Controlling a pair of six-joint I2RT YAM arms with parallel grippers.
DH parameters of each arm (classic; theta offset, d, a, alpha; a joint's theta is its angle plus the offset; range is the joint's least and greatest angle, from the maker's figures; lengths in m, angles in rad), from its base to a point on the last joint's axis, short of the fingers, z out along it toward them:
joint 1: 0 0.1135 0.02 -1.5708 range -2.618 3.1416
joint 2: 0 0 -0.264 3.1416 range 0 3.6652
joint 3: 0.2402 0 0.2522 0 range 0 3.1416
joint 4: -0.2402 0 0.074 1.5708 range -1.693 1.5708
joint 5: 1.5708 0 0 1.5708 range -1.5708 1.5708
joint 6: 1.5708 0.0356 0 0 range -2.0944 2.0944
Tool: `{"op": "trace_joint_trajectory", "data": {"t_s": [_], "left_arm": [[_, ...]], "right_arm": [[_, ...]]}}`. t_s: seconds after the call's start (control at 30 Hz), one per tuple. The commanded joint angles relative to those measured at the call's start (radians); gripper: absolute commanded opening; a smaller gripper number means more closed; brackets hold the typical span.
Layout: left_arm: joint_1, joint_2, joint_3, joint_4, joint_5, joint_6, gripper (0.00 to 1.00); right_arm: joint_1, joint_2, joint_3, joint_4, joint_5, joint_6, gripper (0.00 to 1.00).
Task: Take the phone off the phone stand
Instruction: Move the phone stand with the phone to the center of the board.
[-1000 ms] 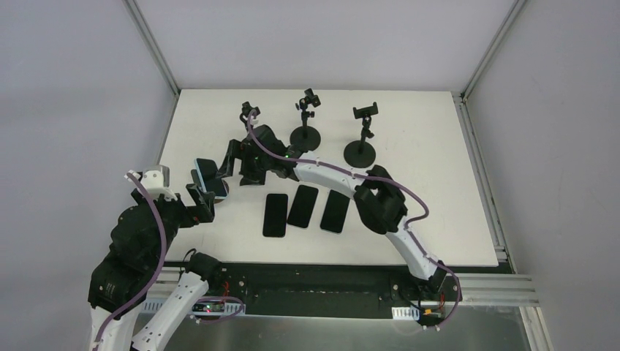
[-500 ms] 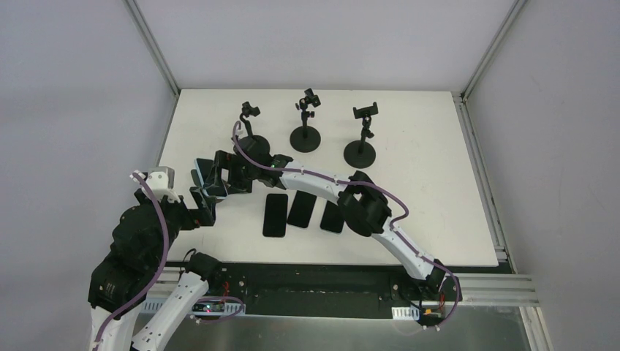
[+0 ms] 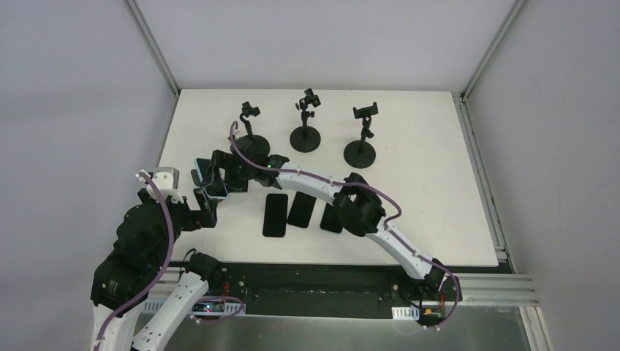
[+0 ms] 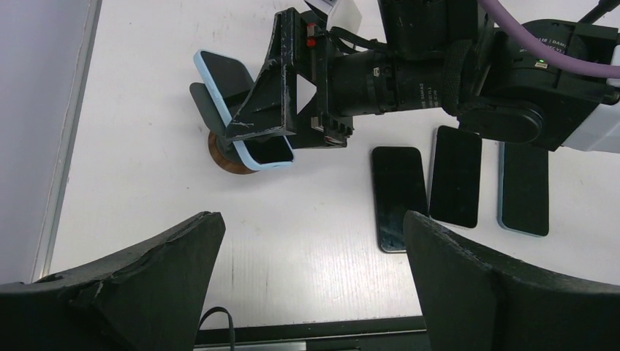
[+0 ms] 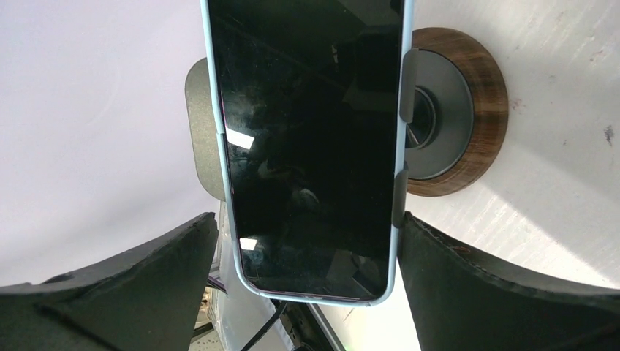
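A phone in a light blue case [image 5: 311, 146] sits clamped in a phone stand with a round wooden base [image 5: 457, 110] at the table's left side. It also shows in the top view [image 3: 210, 180] and the left wrist view [image 4: 228, 80]. My right gripper [image 5: 307, 281] is open, with one finger on each long side of the phone's near end. Its right finger is close against the case edge and its left finger stands apart. My left gripper [image 4: 311, 219] is open and empty, hovering over bare table just in front of the stand [image 4: 228, 157].
Three dark phones [image 3: 276, 214] [image 3: 302, 206] [image 3: 333, 214] lie flat side by side right of the stand. Three black empty stands [image 3: 248, 128] [image 3: 305, 126] [image 3: 362, 135] line the back. The table's left edge [image 4: 69, 146] runs close by the stand.
My right gripper has moved left from beside the stand and now straddles the phone. My left arm has shifted only slightly.
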Motion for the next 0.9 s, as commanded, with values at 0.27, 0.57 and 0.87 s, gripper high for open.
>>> {"op": "trace_joint_trajectory", "data": {"t_s": [0.27,0.57,0.87], "left_arm": [[0.004,0.022,-0.007,0.008,0.019,0.024,0.99],[0.004,0.021,-0.011,0.005,0.026,0.019,0.99],[0.005,0.039,-0.005,0.004,0.041,0.013,0.99]], "right_arm": [[0.016,0.036,0.102,-0.006,-0.003,0.006,0.91],[0.023,0.000,0.049,-0.013,0.041,-0.052,0.58],[0.022,-0.148,-0.119,0.031,0.070,-0.124,0.36]]}}
